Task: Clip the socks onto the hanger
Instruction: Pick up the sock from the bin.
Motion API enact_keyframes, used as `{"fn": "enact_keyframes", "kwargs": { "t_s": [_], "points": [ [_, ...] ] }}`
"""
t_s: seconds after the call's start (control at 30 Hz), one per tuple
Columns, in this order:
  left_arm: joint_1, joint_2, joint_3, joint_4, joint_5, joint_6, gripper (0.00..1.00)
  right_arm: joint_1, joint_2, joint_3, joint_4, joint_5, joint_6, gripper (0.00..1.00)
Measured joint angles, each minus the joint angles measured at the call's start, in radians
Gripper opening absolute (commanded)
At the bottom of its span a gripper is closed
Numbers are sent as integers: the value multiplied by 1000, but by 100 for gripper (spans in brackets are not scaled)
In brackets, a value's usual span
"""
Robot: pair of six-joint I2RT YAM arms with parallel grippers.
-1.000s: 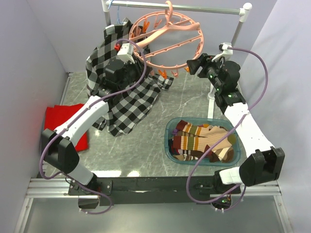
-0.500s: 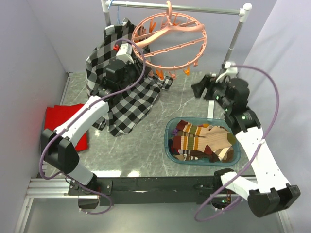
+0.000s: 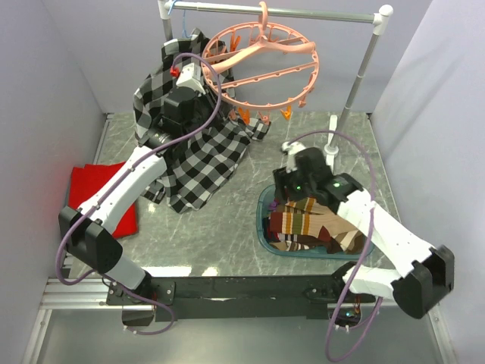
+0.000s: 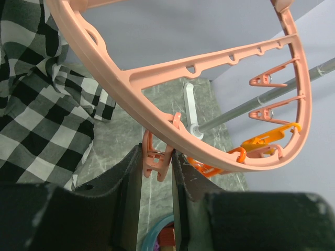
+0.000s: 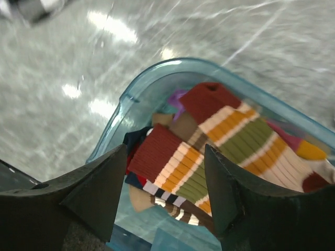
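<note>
Left wrist, left end effector (image 4: 156, 170) gripping clip (image 4: 157, 157) on hanger (image 4: 112, 78)

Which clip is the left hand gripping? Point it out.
The pink clip under the hanger's near rim, pinched in the left hand; the other pink clips and the orange ones hang free.

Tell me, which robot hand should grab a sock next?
The right hand: it hovers open over the socks in the blue tub, while the left hand is pinching a clip on the hanger.
</note>
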Motion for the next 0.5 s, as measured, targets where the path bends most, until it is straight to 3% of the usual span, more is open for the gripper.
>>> {"fn": "enact_keyframes", "kwargs": {
  "t_s": [0.13,0.5],
  "points": [
    [0,-2,10,-21,-3,-8,9,61,75,-8,16,23,-45,62],
    [-2,-2,14,-41,-8,-12,9,64,277,-14,98,62,-79,57]
  ]
}}
